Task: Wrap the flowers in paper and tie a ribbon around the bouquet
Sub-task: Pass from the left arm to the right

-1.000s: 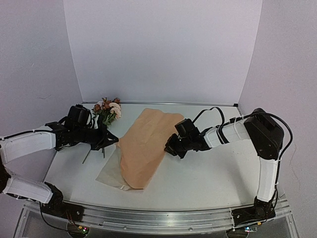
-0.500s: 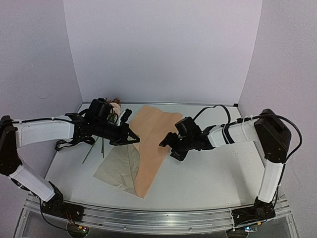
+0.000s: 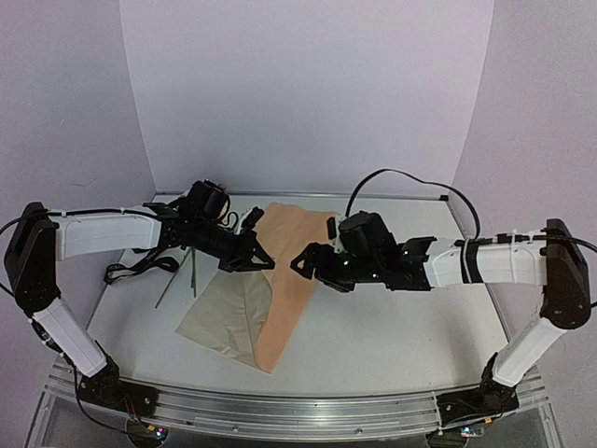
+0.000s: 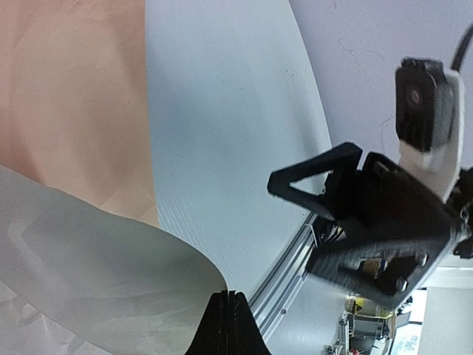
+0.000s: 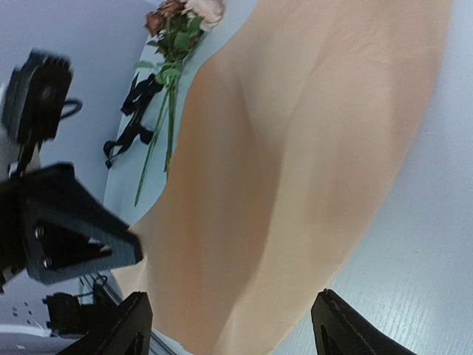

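The tan paper [image 3: 297,245] lies across the table's middle, its left part folded over so the grey underside [image 3: 224,313] shows. My left gripper [image 3: 263,262] is shut on that lifted edge, and the left wrist view shows the grey sheet [image 4: 89,259] pinched in its closed tips [image 4: 229,310]. My right gripper [image 3: 312,252] hovers open just right of it, over the paper [image 5: 295,148], holding nothing. The flowers [image 5: 181,22] lie at the far left, their thin stems [image 3: 192,273] showing beneath my left arm. A black ribbon [image 5: 134,117] lies beside the stems.
White walls close the back and both sides of the white table [image 3: 401,327]. A metal rail [image 3: 308,411] runs along the near edge. My two grippers face each other a short way apart above the paper's fold.
My left gripper has carried the paper's left edge rightward, folding it over. My right gripper has opened, let go of the paper's right side and swung left toward the fold.
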Controlling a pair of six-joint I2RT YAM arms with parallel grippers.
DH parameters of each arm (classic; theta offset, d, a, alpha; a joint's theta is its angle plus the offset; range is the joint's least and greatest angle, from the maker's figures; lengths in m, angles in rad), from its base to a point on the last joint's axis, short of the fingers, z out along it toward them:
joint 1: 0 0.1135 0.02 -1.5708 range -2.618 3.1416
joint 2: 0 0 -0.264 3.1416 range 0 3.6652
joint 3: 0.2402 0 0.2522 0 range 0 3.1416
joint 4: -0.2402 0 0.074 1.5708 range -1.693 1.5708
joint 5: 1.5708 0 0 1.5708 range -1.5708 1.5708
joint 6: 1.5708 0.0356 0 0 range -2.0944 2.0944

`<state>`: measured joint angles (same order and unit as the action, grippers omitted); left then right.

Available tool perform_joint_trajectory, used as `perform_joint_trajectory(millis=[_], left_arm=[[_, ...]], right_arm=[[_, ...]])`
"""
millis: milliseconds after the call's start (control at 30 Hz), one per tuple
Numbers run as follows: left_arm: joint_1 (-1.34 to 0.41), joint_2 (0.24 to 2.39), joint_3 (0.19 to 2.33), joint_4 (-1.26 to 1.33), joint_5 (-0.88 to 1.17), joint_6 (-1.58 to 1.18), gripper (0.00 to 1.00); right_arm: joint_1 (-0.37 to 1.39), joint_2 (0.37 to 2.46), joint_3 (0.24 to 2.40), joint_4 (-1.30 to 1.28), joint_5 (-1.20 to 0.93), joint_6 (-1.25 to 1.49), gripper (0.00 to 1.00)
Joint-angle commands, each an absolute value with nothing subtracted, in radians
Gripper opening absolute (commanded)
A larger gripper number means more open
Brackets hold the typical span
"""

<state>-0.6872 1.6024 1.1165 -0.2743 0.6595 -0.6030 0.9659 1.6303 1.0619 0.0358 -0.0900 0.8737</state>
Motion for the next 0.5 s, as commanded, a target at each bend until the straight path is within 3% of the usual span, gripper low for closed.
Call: perform_joint_trajectory(millis=[0, 300, 367, 467], left_arm=[[-0.689, 1.612, 1.197, -0.311, 0.720, -0.630, 0.00], [-0.689, 1.610, 1.223, -0.357, 0.731, -0.618, 0.00], [-0.689, 1.605, 1.224, -0.363, 0.731, -0.617, 0.00], [-0.689, 1.598, 1.214, -0.371, 0.716, -0.616, 0.01]], right_arm=[[1.059, 1.671, 1.126, 0.077, -0.015, 0.620, 0.76], [1.114, 1.821, 1.295, 0.015, 0.065, 0.592, 0.72], [1.115, 1.845, 1.321, 0.003, 0.091, 0.601, 0.62], [1.115, 1.867, 1.352, -0.030, 0.153, 0.611, 0.36]])
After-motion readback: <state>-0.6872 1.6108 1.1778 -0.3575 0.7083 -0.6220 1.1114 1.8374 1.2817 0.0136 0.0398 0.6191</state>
